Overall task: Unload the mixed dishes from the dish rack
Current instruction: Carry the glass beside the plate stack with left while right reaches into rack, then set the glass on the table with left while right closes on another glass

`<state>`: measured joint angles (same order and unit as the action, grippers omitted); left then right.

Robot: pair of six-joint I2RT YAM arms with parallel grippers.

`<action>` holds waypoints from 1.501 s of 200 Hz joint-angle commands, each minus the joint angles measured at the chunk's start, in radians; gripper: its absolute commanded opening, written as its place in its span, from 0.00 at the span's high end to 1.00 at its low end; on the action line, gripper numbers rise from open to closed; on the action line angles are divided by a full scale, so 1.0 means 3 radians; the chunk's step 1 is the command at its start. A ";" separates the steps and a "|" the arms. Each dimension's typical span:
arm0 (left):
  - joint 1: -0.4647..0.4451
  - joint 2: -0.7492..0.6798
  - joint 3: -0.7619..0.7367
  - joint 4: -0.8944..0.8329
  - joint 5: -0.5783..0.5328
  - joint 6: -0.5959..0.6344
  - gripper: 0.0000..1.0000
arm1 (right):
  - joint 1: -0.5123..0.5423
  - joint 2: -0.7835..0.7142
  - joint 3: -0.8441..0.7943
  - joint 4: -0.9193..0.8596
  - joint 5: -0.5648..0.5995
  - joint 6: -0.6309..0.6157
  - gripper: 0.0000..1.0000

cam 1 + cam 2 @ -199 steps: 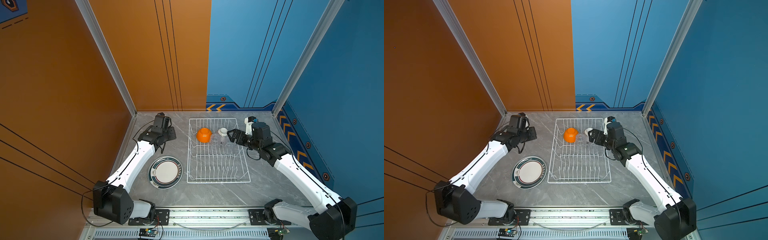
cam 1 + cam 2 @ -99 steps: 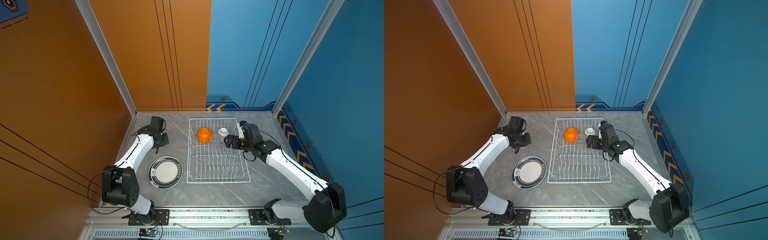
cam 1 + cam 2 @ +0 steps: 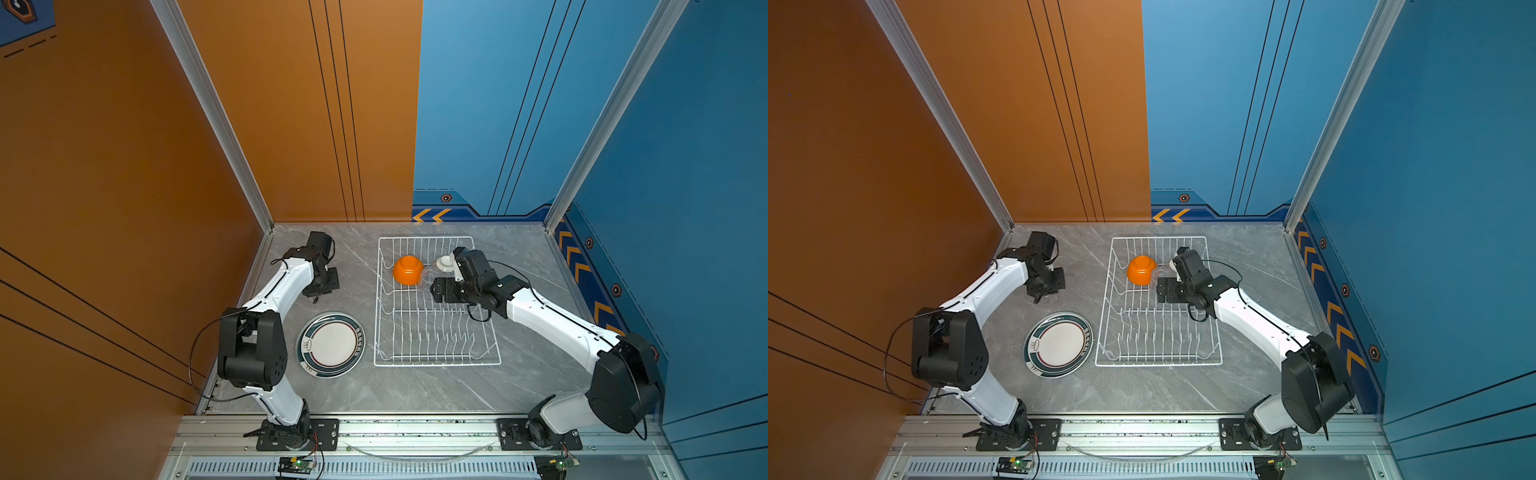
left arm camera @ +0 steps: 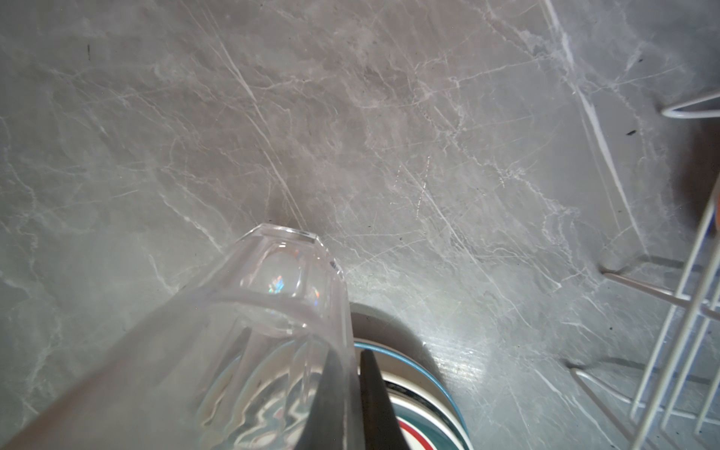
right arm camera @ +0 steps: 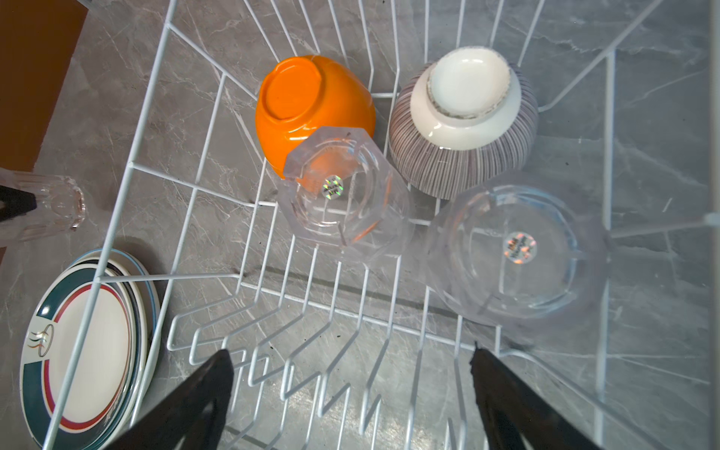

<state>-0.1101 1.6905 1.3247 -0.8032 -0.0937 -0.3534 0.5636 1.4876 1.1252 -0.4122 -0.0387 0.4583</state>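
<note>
- Right tool (image 5: 352, 370): fingers wide apart, holding nothing, over the dish rack (image 3: 419, 332), which fills the lower middle of both top views.
- Key relation: the octagonal cup (image 5: 345, 202) stands upside down with its axis vertical, straight ahead of the gap between the fingers. The round cup (image 5: 516, 249), also inverted, sits nearer but off toward one finger. The tool touches neither.
- In a top view this cluster is at the rack's upper end, between the orange bowl (image 3: 408, 270) and the ribbed bowl (image 3: 445, 262), with the right tool just below it in frame.
- The right arm is much the nearer; the left arm is outside the rack.
- Left tool (image 4: 352, 393): clamped on the wall of the held cup (image 4: 272, 311), left of the rack and above the plates (image 3: 331, 345) in frame.
- The held cup's base points away from the tool. Contact with the worktop (image 3: 415, 390): cannot tell.
- Judgement: a short reach forward and down; the cups crowd the bowls.
</note>
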 commanded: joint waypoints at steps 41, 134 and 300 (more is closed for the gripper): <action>0.0032 0.0284 0.0223 -0.0085 0.0028 0.0084 0.92 | 0.0100 0.0339 0.0358 -0.0077 0.0211 -0.0105 0.04; -0.0133 0.0051 0.0218 -0.0086 0.0000 0.0085 0.12 | 0.0096 0.0770 0.0691 -0.0204 0.0349 -0.0214 0.04; -0.0766 -0.1378 -0.0509 0.0276 0.0106 -0.0212 0.02 | 0.0034 0.1435 0.1288 -0.0459 0.0618 -0.0197 0.27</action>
<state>-0.3099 1.3067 1.2034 -0.7471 -0.0826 -0.3950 0.5831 1.8900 1.4807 -0.5007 0.1101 0.4034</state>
